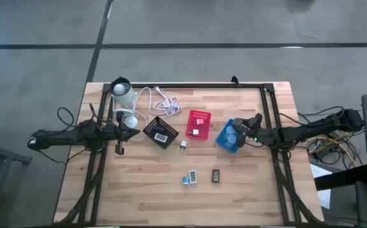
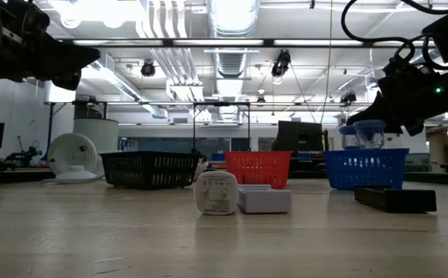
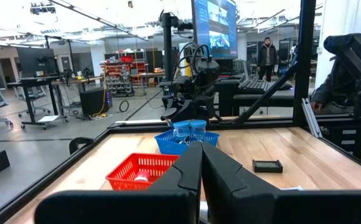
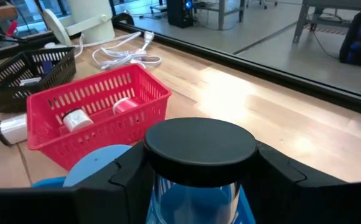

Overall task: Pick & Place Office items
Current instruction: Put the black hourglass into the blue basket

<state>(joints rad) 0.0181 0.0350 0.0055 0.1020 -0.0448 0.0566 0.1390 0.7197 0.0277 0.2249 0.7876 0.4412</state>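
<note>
Here, the right gripper (image 4: 196, 177) has its jaws closed about a black-capped clear cylinder (image 4: 199, 146) just above the blue bin (image 1: 231, 136), beside the red bin (image 1: 198, 124), while the left gripper (image 3: 200, 171), jaws pressed together and empty, waits near the lamp (image 1: 123, 95).

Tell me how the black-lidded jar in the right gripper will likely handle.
The black-lidded jar looks round and smooth, so it may slip in the right gripper. Released over the blue bin, it could tip and roll.
</note>
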